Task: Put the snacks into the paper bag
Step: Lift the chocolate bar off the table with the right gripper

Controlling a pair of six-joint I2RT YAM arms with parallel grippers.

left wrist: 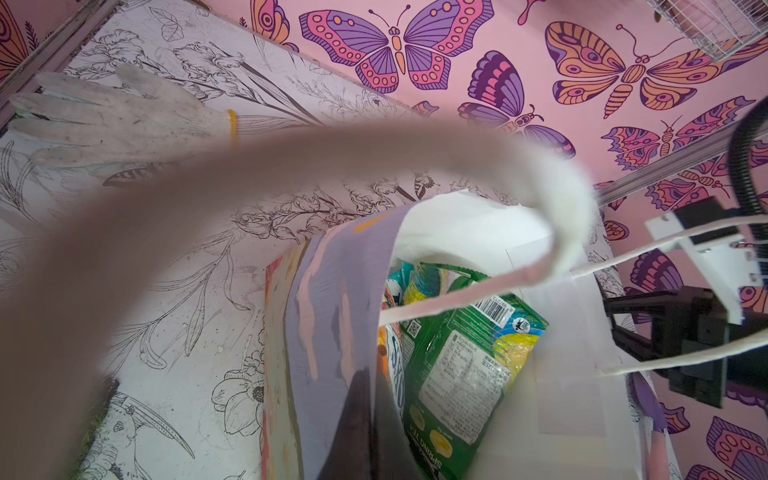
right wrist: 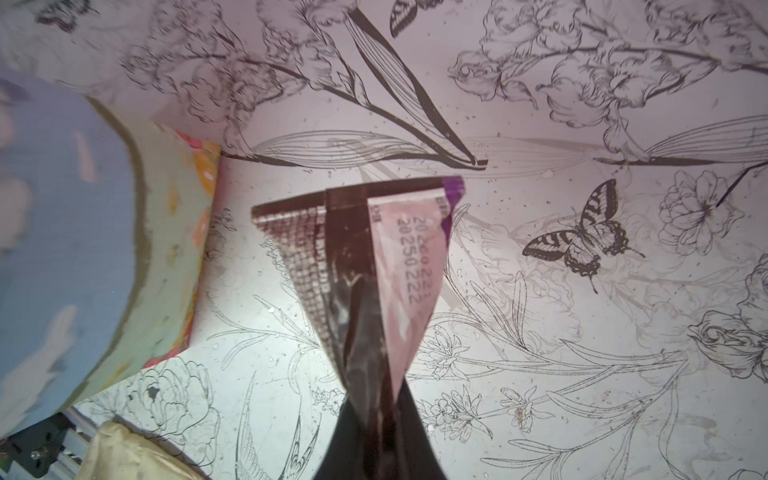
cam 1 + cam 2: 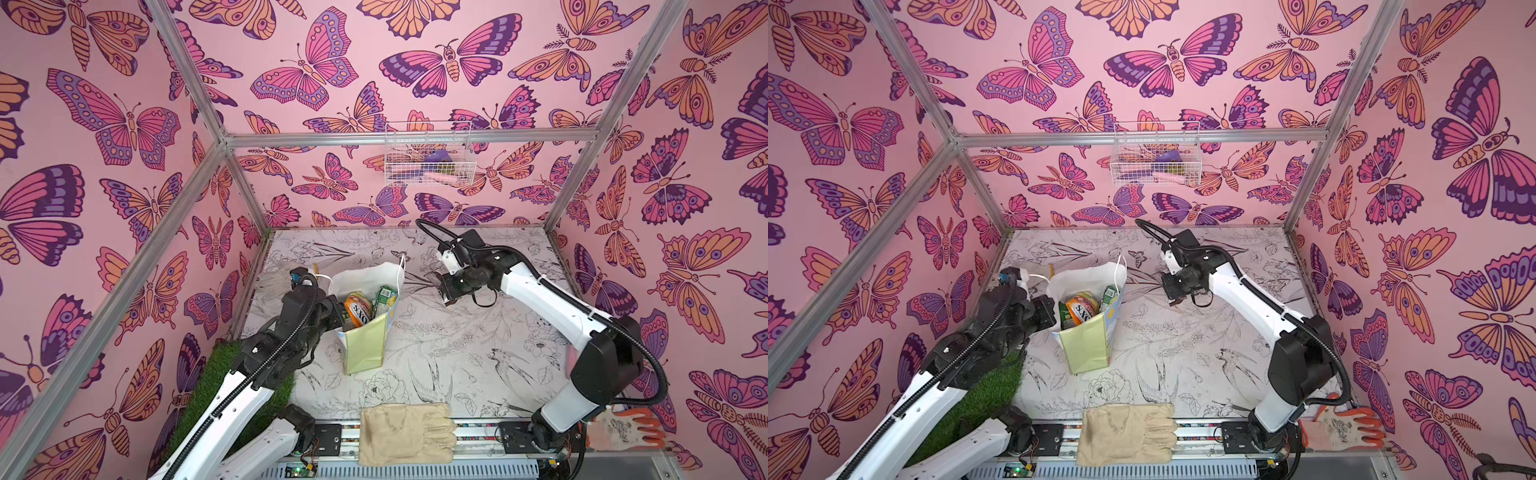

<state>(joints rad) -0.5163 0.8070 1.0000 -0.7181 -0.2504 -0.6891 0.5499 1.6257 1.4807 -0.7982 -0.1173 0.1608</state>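
left gripper [image 3: 333, 312]: jaws closed. one dark finger lies against the bag wall in the left wrist view, so it seems pinched on the rim.
paper bag [image 3: 365, 345]: upright mid-table, mouth open.
packed snacks: an orange fox's packet [image 3: 358, 306] and a green packet [image 3: 384, 298] stand in the mouth and fill much of it.
dark brown bar [image 2: 374, 257]: hangs just right of the bag, not yet inside.
right gripper [image 3: 444, 287]: jaws nearly together, clamped on the bar's end.
step: likely carrying the bar over the rim.
doing it well: clear the right-hand cord, aim for the free gap by the white back wall, and release only once the tip is below the rim, with the left grip holding the mouth wide.
hidden, left: the arm covers the fingertips in both top views, and a blurred cord handle [image 1: 291, 174] blocks much of the wrist view.
hidden, bag: the bottom and any lower packets.
hidden, right: the bar's front label, and whether it clears the table.
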